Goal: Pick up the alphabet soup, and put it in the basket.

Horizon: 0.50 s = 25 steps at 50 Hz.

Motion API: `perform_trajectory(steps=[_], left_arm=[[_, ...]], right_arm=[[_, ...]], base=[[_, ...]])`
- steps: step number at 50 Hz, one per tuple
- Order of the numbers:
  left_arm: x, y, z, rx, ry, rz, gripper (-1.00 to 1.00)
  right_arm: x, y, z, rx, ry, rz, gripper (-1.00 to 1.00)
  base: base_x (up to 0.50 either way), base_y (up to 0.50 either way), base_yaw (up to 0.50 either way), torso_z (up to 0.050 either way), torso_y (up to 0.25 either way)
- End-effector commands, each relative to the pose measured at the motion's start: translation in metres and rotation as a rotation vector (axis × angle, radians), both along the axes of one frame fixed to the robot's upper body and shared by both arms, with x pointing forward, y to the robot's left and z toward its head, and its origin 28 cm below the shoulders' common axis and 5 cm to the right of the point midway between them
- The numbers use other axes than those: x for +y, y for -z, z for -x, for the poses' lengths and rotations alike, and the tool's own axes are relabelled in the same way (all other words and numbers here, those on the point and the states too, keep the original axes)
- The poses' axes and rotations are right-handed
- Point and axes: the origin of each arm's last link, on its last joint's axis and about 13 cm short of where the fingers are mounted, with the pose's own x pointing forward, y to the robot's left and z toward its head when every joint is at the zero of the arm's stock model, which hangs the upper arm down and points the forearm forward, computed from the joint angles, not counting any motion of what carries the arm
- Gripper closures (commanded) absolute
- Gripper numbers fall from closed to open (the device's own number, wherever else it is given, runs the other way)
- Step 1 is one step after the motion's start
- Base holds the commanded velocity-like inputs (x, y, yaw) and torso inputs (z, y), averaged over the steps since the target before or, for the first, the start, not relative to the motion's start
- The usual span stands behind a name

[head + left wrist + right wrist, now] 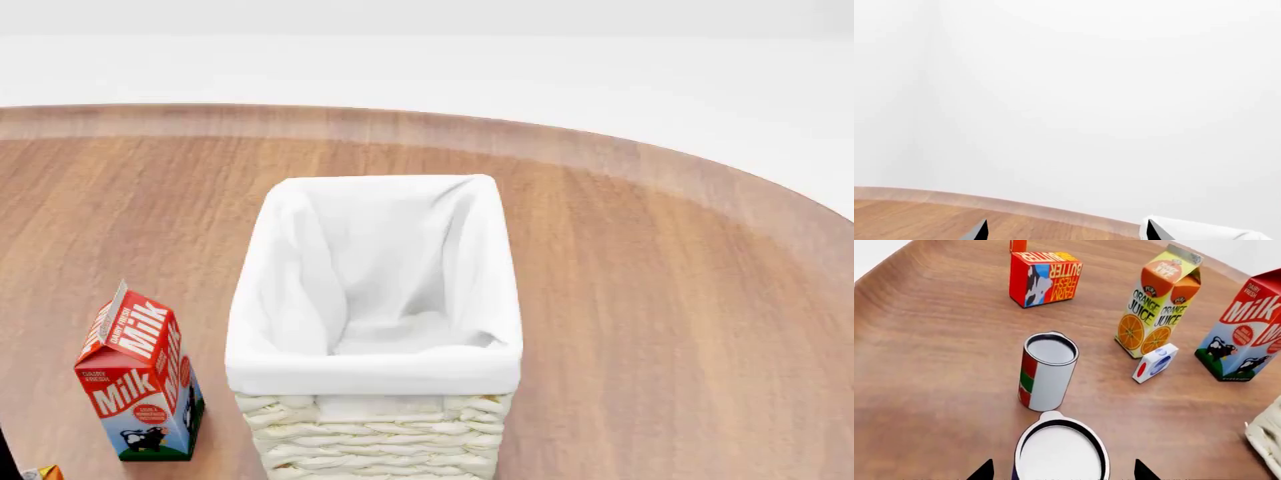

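In the right wrist view the alphabet soup (1061, 452) stands upright on the wood, seen from above as a white-silver lid with a sliver of dark blue side. My right gripper (1062, 471) is open, one fingertip on each side of the can with a gap to it on both. The basket (376, 300), cream wicker with a white cloth liner, stands in the middle of the head view with nothing inside. My left gripper (1066, 231) is open and holds nothing, over the table edge, with a corner of white liner (1201, 231) beside one fingertip.
A red-and-green can (1047, 372) stands just beyond the soup. Past it are an orange juice carton (1159, 305), a small white box (1155, 362), a butter box (1044, 277) and a milk carton (1247, 325). The milk carton (140, 375) stands left of the basket.
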Motion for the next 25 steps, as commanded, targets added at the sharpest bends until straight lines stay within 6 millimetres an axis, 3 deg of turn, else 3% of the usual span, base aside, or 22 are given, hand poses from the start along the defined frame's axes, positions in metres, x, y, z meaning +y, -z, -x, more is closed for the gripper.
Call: perform_trajectory(steps=[1, 25], left_arm=[[0.0005, 0.0, 0.0004, -0.004, 0.0, 0.001, -1.0], [0.0005, 0.0003, 0.0008, -0.003, -0.001, -0.002, -1.0]], right_arm=[[0.0026, 0.0035, -0.0004, -0.013, -0.006, 0.021, -1.0], [0.009, 0.0077, -0.0057, -0.03, -0.019, 0.036, -1.0]], base=[[0.0, 0.0, 0.0, 0.0, 0.0], [0.0, 0.0, 0.0, 0.0, 0.0]])
